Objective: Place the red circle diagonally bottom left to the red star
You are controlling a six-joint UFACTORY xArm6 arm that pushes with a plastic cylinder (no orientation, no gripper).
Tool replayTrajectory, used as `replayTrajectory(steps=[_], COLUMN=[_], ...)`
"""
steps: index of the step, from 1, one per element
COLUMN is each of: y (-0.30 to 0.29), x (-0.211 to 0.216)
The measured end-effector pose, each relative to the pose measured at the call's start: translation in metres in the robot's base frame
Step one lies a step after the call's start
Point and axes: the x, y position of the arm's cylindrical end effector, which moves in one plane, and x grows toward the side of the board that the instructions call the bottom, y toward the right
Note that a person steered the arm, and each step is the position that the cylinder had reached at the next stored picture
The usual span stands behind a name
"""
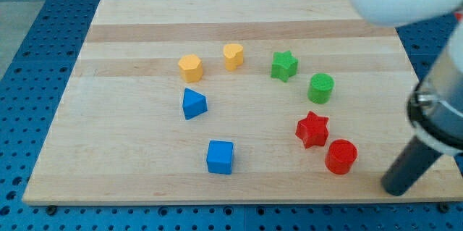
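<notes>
1. The red circle (341,156), a short cylinder, stands on the counter (130,180) near the near-right corner, just beside the red star (312,129), to the star's near right; they look almost touching, though I cannot tell if they meet.
2. My tip (396,187) rests on the counter to the right of the red circle and slightly nearer, clearly apart from it. The dark rod rises from there toward the far right, out of view.
3. There is no gripper on this arm, only the rod, so nothing is clamped.
4. Two red blocks in all: the circle and the star.
5. Two green blocks lie farther away: a green circle (321,87) beyond the red star, and a green star (284,65) to its far left.
6. Two yellow blocks sit left of the green star: a yellow heart-like block (233,56) and a yellow hexagon (190,66), near each other.
7. Two blue blocks sit left of centre: a blue triangle (193,104) and, nearer, a blue cube (220,157).
8. Eight blocks in total, all upright on the wooden counter.
</notes>
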Motion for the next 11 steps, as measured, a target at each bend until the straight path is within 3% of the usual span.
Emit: replayTrajectory(steps=[2, 4, 5, 7, 8, 11], y=[-0.011, -0.102, -0.114, -0.031, -0.027, -0.112], x=[-0.017, -0.016, -0.013, -0.014, -0.037, -0.039])
